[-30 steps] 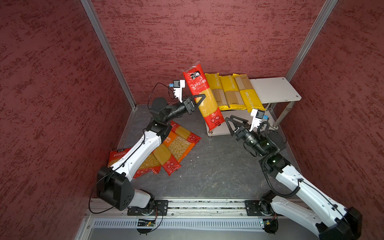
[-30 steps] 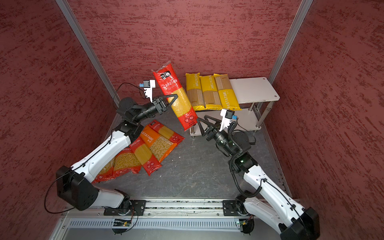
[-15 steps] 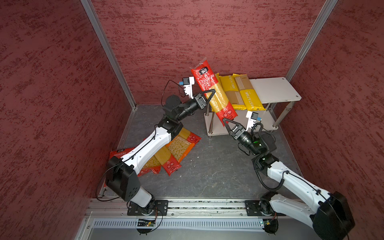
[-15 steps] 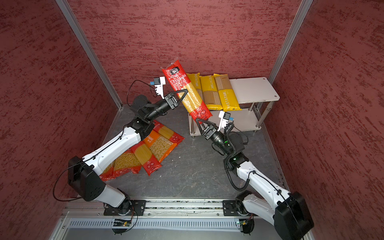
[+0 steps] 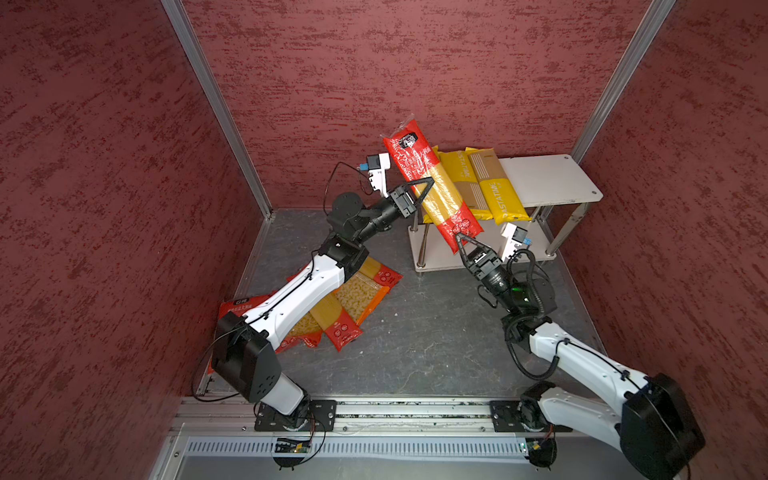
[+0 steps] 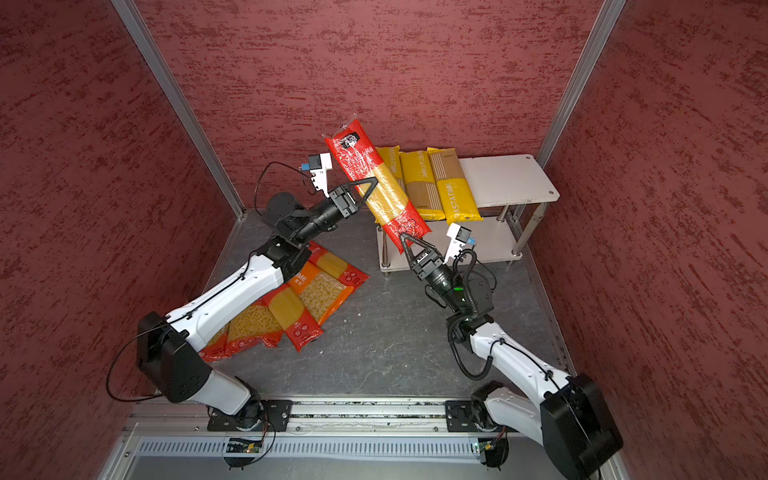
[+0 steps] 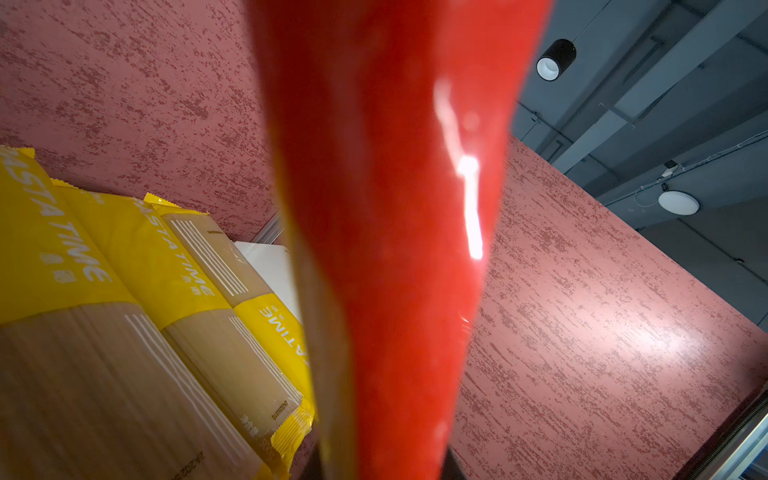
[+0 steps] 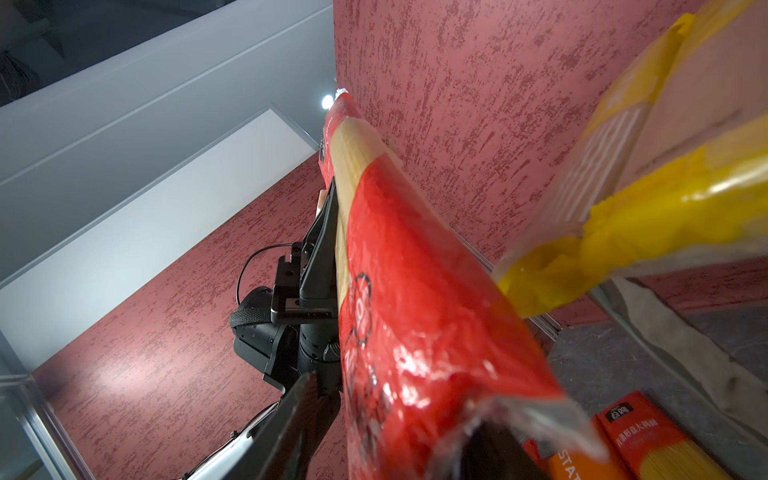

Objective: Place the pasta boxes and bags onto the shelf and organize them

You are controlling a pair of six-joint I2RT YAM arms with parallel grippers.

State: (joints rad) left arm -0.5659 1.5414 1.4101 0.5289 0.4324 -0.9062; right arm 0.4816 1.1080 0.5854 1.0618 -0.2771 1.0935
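Two grippers of mine meet on one red spaghetti pack [image 5: 415, 162]. My left gripper [image 5: 427, 185] is clamped across its middle and holds it aloft and slanted, the top end rising past the fingers toward the back wall. The lower end slopes down to my right gripper [image 5: 464, 242], whose fingers [image 8: 291, 419] stand either side of the crimped seal. They only flank it and do not pinch it yet. Just beyond the left gripper, three yellow spaghetti packs [image 6: 415, 183] lie side by side on the upper board of the shelf [image 5: 548, 178], and the red pack crosses in front of the nearest one. Beneath my left arm, well apart from both grippers, a heap of pasta packs [image 5: 361, 295] lies on the floor.
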